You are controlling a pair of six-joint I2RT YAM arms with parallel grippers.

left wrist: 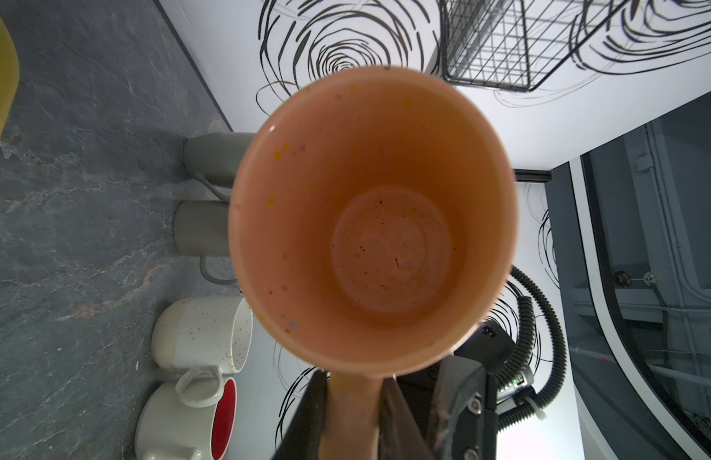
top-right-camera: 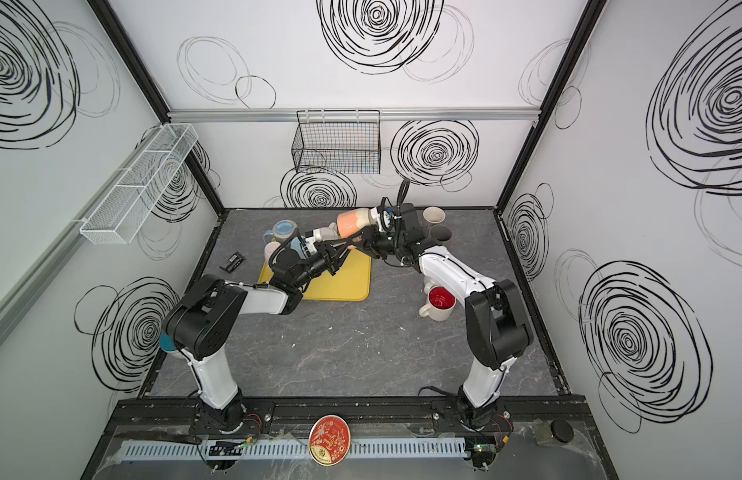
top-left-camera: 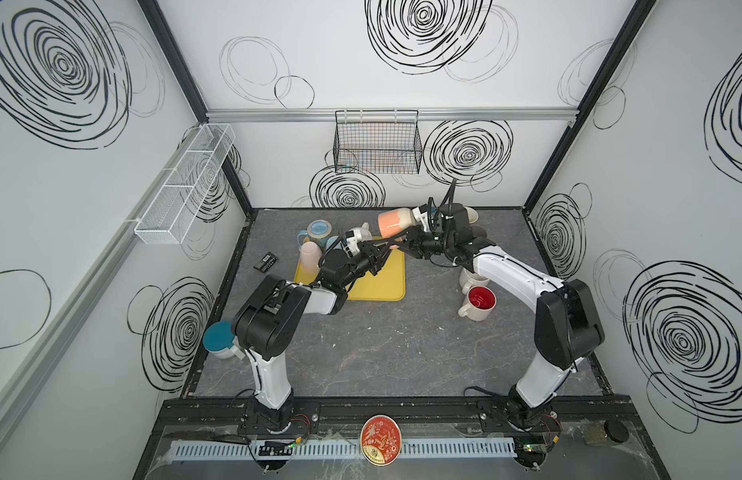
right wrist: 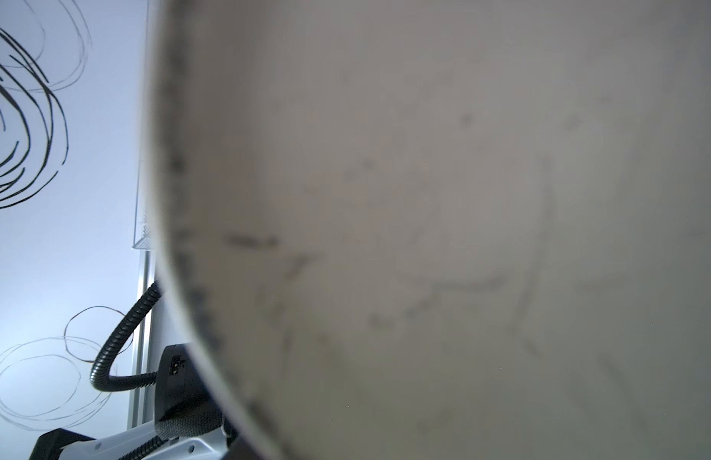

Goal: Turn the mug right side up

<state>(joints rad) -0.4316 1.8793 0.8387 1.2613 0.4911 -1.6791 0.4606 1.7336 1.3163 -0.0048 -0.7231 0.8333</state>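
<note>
A peach and cream mug (top-left-camera: pixel 396 222) hangs on its side in the air above the back of the yellow tray (top-left-camera: pixel 388 286), and it shows in both top views (top-right-camera: pixel 352 222). Its open mouth faces the left wrist camera, which looks down into the peach inside (left wrist: pixel 385 247). My left gripper (left wrist: pixel 353 394) is shut on the mug's handle, one finger (left wrist: pixel 312 402) on each side. The mug's cream base (right wrist: pixel 425 199) fills the right wrist view and hides the right jaws. My right gripper (top-left-camera: pixel 403 245) sits at the handle, facing the left gripper (top-left-camera: pixel 385 250).
A blue mug (top-left-camera: pixel 319 230) and a pink cup (top-left-camera: pixel 309 255) stand at the tray's back left corner. A red-lined mug (top-left-camera: pixel 481 301), a white mug (top-left-camera: pixel 471 278) and grey mugs (top-left-camera: pixel 471 216) stand on the right. A teal and white mug (top-left-camera: pixel 217 338) sits near the left arm's base. A wire basket (top-left-camera: pixel 377 143) hangs on the back wall.
</note>
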